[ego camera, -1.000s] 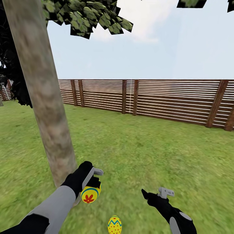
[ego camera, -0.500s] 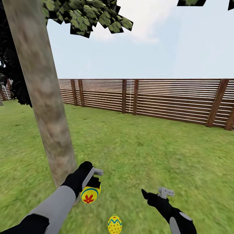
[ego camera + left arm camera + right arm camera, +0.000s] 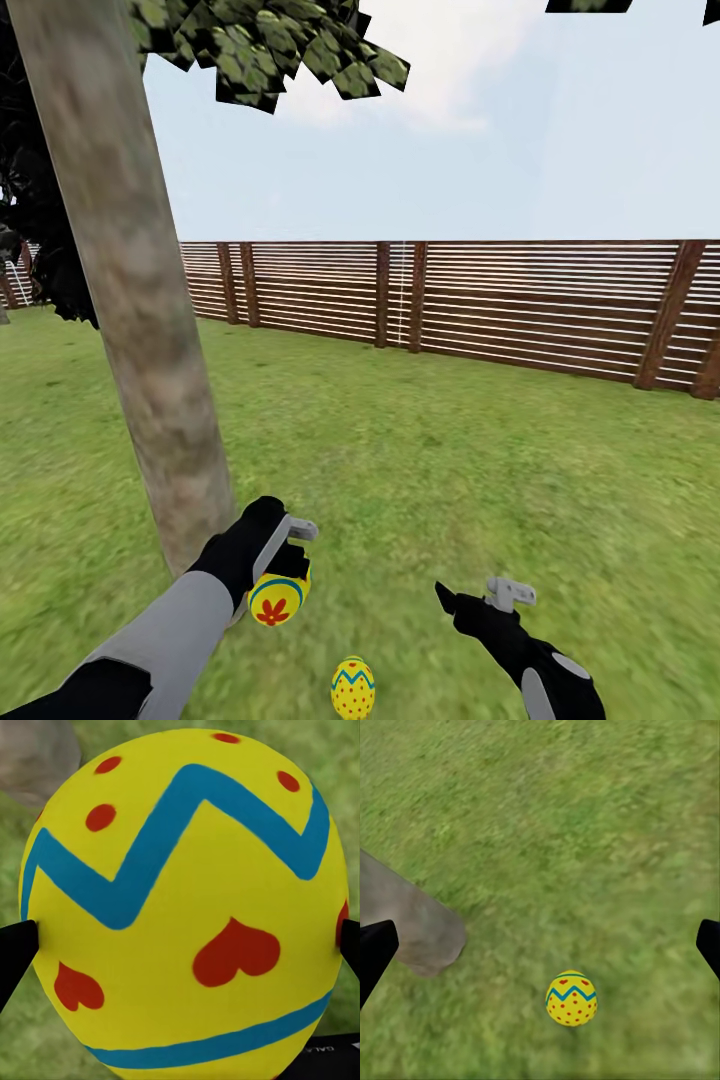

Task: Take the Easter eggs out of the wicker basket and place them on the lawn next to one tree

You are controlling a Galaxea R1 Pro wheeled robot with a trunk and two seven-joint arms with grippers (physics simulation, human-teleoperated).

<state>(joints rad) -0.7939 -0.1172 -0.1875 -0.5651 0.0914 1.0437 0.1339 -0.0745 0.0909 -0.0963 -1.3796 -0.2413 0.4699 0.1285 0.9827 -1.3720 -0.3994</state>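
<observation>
Nothing has shifted: the left claw (image 3: 285, 560) stays clamped on an egg (image 3: 277, 598) beside the tree (image 3: 150, 380). The right claw (image 3: 480, 595) hangs apart, empty, above another egg (image 3: 353, 688) on the lawn (image 3: 450, 450).

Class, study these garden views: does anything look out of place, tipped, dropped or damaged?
Nothing stands out. One egg lies whole on the lawn near the tree. The left gripper holds a second egg, also unbroken, above the grass. The right gripper is open and empty. The fence stands straight.
</observation>
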